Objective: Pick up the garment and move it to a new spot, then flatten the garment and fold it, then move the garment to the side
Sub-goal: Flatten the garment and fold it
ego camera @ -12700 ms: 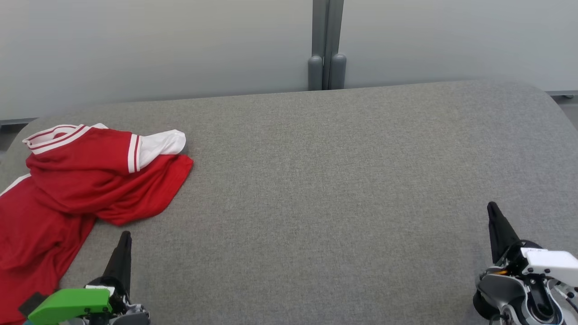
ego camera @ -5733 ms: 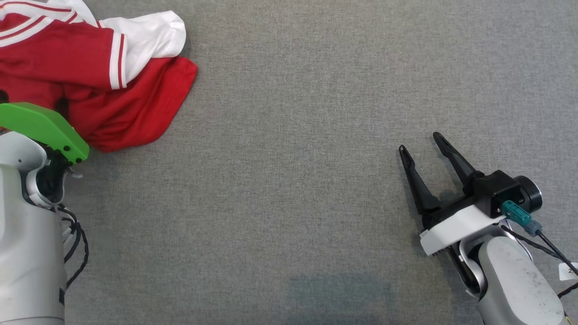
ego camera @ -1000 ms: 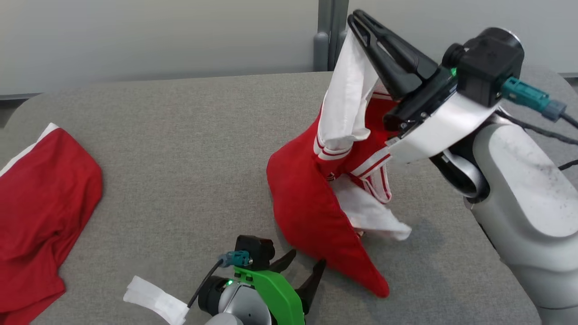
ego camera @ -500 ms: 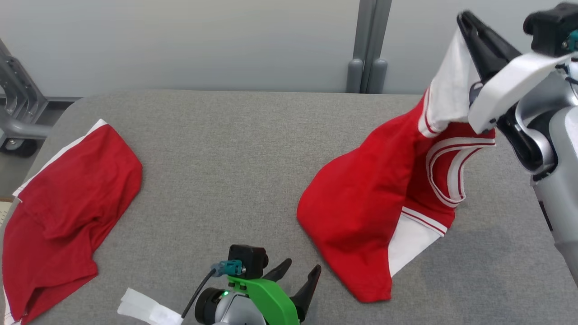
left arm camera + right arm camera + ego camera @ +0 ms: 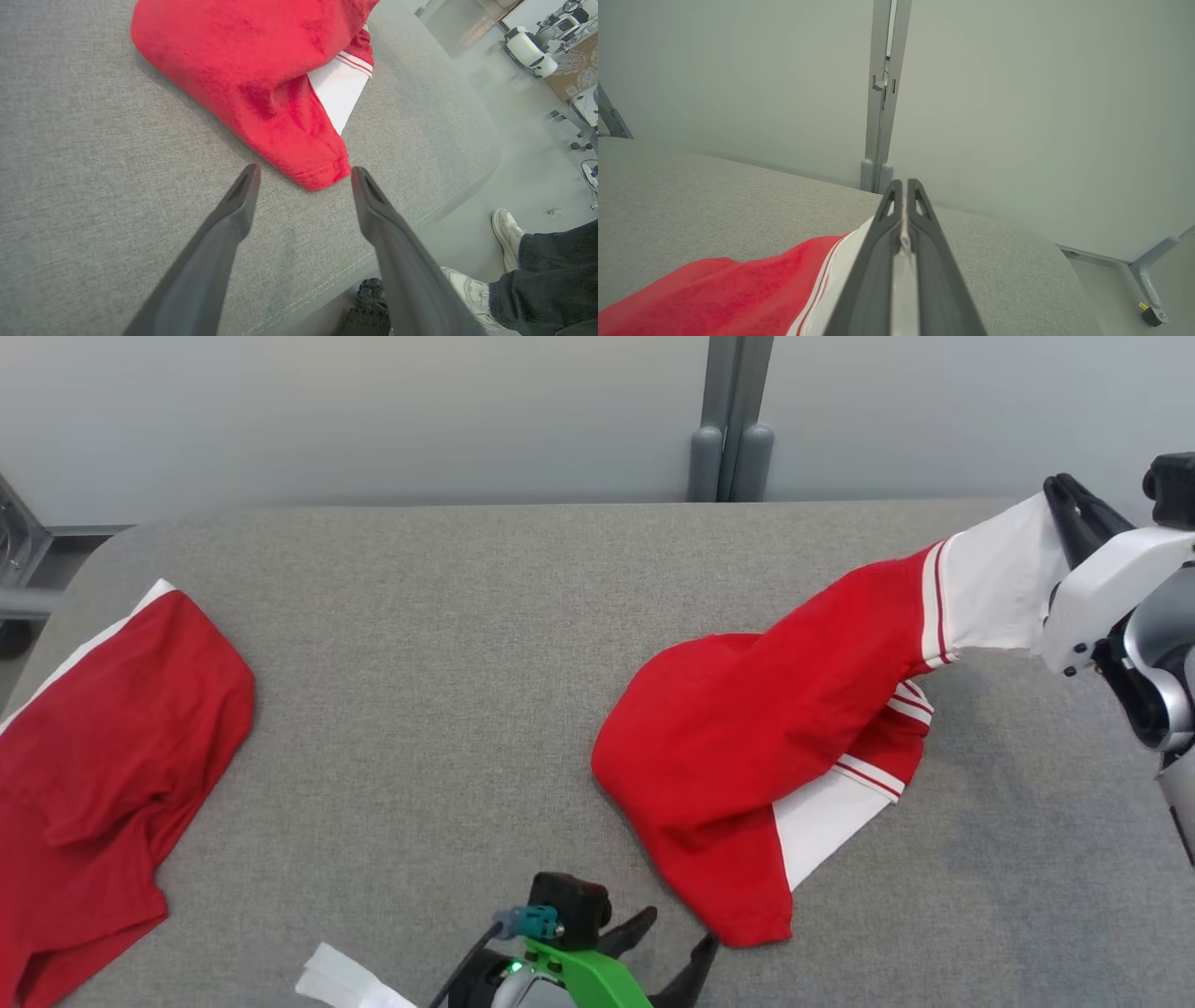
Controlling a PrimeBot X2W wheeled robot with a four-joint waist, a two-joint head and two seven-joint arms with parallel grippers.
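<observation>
Right gripper clamped on garment by white sleeve, red body slumped leftward, left gripper spread, hem corner at its tips

It looked like a robotics lab or test bay, not a home. The grey cloth-covered table, where a red and white garment lay, stood before plain pale partition panels joined by a grey post on the far side. Past the table's right end, a bare smooth floor held a white machine and a cardboard box, and a person's legs in white shoes stood by the near edge.
</observation>
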